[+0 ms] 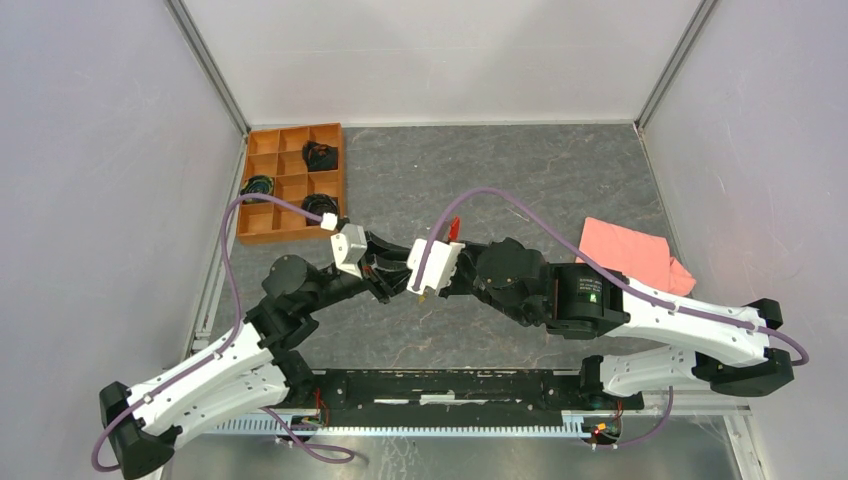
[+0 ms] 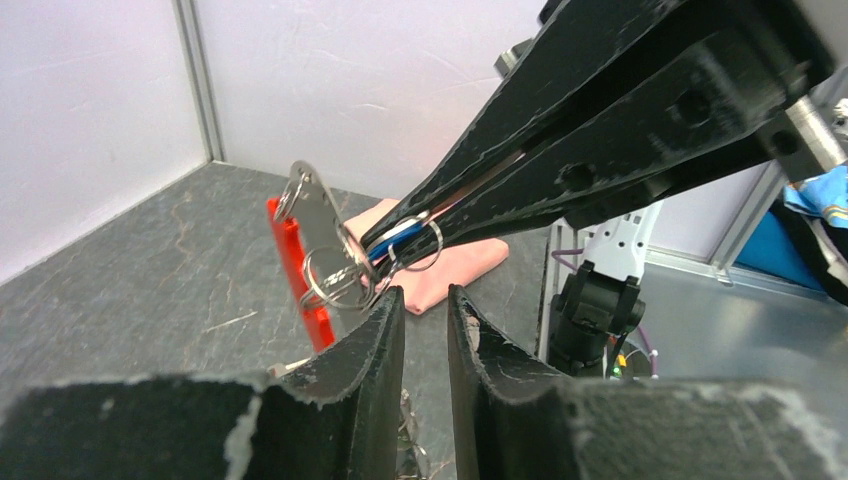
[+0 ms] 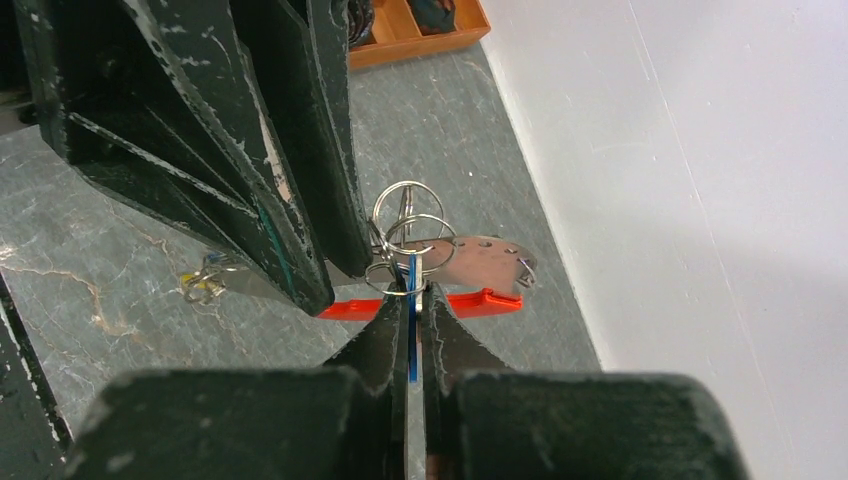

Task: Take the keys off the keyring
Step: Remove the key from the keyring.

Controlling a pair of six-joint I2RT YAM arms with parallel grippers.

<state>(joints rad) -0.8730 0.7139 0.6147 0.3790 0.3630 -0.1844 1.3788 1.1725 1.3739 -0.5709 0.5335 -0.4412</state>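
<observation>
Desk [image 1: 560, 170]: orange tray [image 1: 285, 236] at far-left corner, pink cloth [image 1: 625, 250] nr right edge. Both grippers meet above desk ctr. R gripper [image 3: 418, 292]: fingers clenched on blue key [image 3: 412, 335]. L gripper [image 2: 425, 295]: fingers parted, nothing seen btwn tips, just beside keyring [image 2: 338, 278]. Keyring is off desk, at R fingertips, red strap [image 3: 485, 300] attached.

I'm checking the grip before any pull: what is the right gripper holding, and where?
The right gripper pinches a blue key by its flat blue part, next to the keyring.
</observation>
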